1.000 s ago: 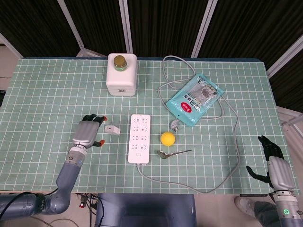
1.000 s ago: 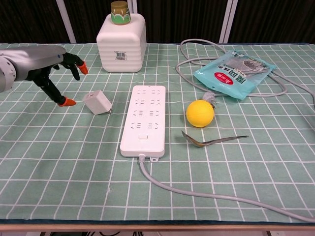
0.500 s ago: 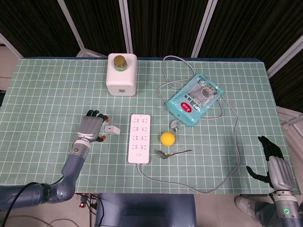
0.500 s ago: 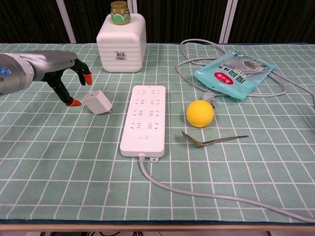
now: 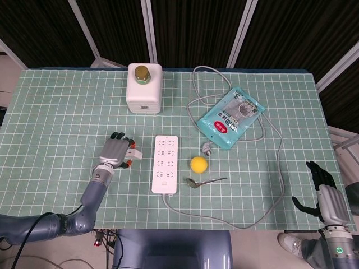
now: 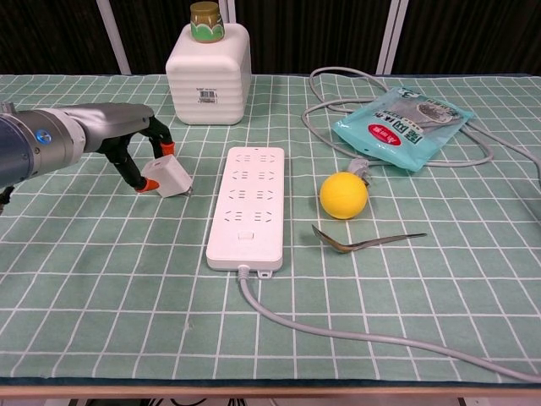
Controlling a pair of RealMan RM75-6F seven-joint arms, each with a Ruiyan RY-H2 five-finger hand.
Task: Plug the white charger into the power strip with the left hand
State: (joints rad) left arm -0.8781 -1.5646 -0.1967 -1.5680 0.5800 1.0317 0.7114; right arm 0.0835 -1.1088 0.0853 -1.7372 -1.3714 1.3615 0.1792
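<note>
The white charger [image 6: 169, 176] lies on the green checked cloth just left of the white power strip [image 6: 248, 205]. My left hand [image 6: 118, 139] reaches in from the left; its orange fingertips [image 6: 143, 185] touch the charger's left side and top edge, with the charger still resting on the cloth. From the head view the left hand [image 5: 115, 151] covers only part of the charger [image 5: 133, 152], beside the power strip [image 5: 165, 163]. My right hand [image 5: 325, 193] hangs above the cloth near the table's right front corner, fingers apart, holding nothing.
A white jug [image 5: 145, 87] with a gold cap stands behind the strip. To the strip's right are a yellow ball [image 5: 198, 163], a spoon [image 5: 205, 181] and a teal packet [image 5: 231, 116]. The strip's grey cable [image 5: 275, 185] loops along the right side.
My left hand has come down and slightly right until its fingertips reached the charger. The charger, the strip and the right hand have not moved.
</note>
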